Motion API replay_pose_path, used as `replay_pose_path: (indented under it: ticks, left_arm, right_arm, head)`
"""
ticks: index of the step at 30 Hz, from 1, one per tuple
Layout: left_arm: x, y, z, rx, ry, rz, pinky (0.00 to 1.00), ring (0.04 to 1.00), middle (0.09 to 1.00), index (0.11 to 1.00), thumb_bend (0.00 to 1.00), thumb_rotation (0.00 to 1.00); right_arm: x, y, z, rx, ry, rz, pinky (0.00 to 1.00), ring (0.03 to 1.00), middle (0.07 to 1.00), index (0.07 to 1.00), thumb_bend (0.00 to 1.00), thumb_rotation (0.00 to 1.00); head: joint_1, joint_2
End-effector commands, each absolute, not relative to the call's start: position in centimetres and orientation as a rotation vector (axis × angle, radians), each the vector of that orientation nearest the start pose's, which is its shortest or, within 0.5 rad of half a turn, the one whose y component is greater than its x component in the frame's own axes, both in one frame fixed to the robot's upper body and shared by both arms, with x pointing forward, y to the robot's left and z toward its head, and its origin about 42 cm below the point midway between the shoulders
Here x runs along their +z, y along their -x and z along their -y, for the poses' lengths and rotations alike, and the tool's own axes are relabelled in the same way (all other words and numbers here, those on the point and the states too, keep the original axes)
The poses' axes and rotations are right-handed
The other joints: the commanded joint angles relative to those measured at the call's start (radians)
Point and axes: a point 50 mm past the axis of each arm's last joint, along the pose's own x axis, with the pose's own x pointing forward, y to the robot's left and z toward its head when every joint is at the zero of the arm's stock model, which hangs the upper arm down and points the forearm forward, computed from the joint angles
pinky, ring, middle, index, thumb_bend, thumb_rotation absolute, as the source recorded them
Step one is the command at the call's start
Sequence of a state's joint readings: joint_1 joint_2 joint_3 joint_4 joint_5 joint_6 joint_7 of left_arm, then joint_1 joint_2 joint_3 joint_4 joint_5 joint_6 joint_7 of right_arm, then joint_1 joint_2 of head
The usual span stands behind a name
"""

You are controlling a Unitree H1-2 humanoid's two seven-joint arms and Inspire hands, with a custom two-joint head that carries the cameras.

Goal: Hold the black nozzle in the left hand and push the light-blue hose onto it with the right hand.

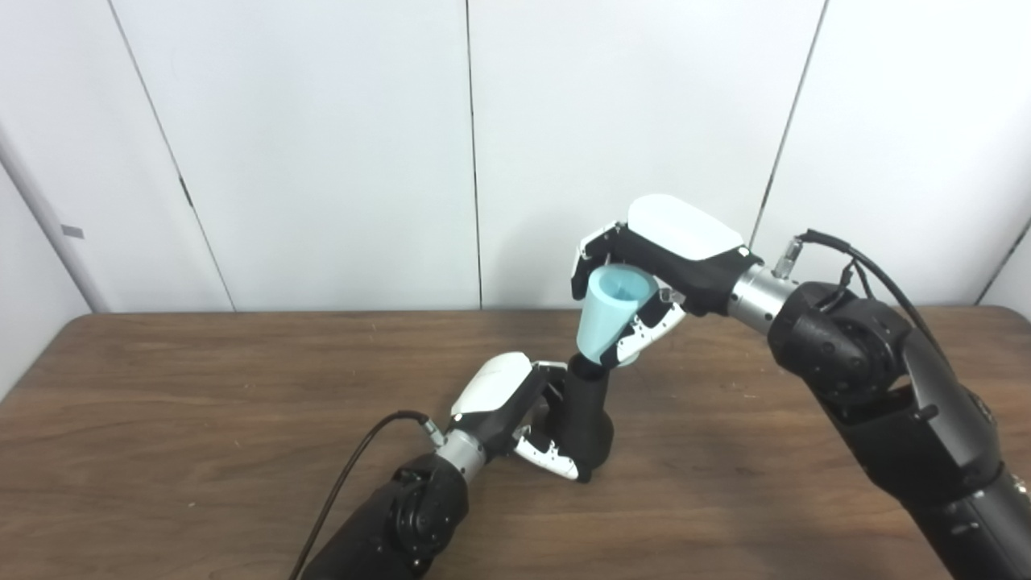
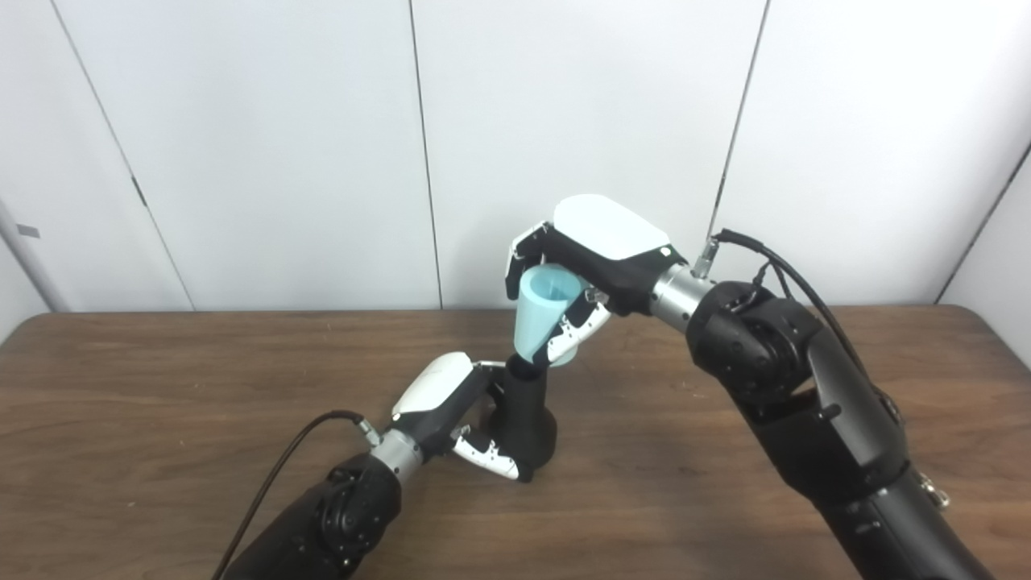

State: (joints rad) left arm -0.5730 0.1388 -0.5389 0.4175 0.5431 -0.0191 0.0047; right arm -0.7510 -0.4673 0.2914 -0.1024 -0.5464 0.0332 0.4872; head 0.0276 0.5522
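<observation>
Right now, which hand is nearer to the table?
Left. The left hand grips the nozzle, which stands low on the table. The right hand holds the hose higher, above the nozzle's top.

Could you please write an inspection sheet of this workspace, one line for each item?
Surface: brown wooden table, bare where visible.
Job's things: black nozzle stands upright on the table; light-blue hose tilted above it, narrow end meeting the nozzle's top.
Clutter: nothing seen.
Hands: left hand shut on the nozzle; right hand shut on the hose.
Cables: black cable at the left wrist, black cable at the right wrist.
Surroundings: white wall panels behind the table.
</observation>
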Motion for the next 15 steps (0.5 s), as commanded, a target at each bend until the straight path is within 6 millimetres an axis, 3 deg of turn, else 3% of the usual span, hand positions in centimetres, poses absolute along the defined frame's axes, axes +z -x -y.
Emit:
replay_pose_path:
  ticks: [1,15]
  left_arm:
    - [10.5,-39.9,-9.0,-0.668,-1.005,0.100,0.85,0.556,0.477,0.491,0.53,0.00]
    - [10.6,-40.0,-9.1,-0.667,-1.013,0.099,0.85,0.563,0.478,0.491,0.53,0.00]
  right_arm:
    - [38.5,-42.5,19.2,0.457,1.238,0.639,0.34,0.437,0.514,0.500,0.50,0.00]
    - [36.9,-42.1,17.4,0.504,1.212,0.611,0.35,0.430,0.510,0.496,0.50,0.00]
  head:
    - [0.000,0.003]
    - [-0.007,0.013]
